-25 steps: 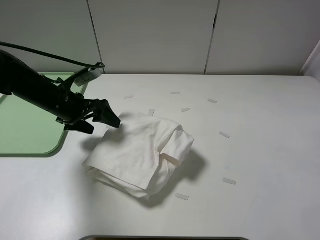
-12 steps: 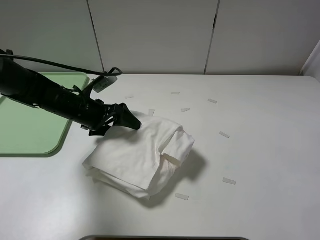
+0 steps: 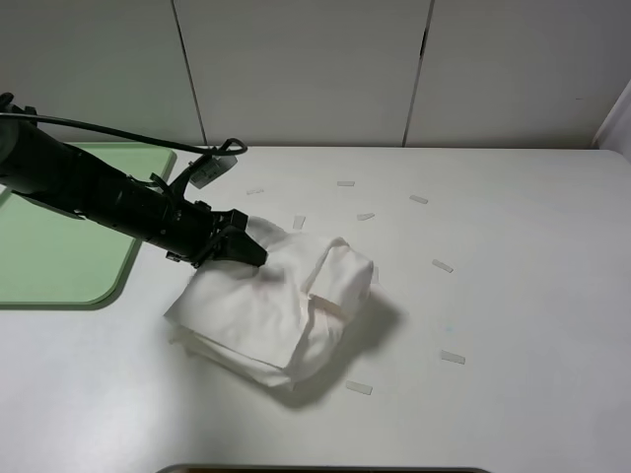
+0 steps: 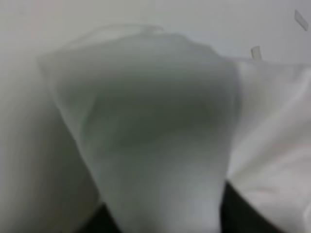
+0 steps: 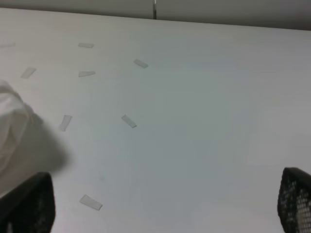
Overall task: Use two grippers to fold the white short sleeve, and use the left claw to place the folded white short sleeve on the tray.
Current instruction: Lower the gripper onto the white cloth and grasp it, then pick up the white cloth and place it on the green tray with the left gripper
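The white short sleeve (image 3: 276, 305) lies folded in a thick bundle at the table's middle. My left gripper (image 3: 246, 250) has come in low from the left and its fingertips are buried in the bundle's far-left edge. In the left wrist view the cloth (image 4: 155, 126) fills the picture, blurred and bunched between the dark fingers (image 4: 243, 211), so the gripper looks shut on it. The pale-green tray (image 3: 59, 266) lies at the left edge, empty where it shows. My right gripper (image 5: 160, 213) is open over bare table, with the shirt's edge (image 5: 9, 121) off to one side. It is out of the exterior view.
Several small white tape strips (image 3: 442, 265) are scattered on the white table (image 3: 513, 296) around the shirt's far and right sides. A pale panelled wall (image 3: 306, 69) runs along the back. The left arm's cable (image 3: 118, 126) arches over the tray.
My left gripper moved right from beside the tray, dropped into the shirt's far-left edge and closed on it. The bundle is in about the same place and its far-left edge has bunched up.
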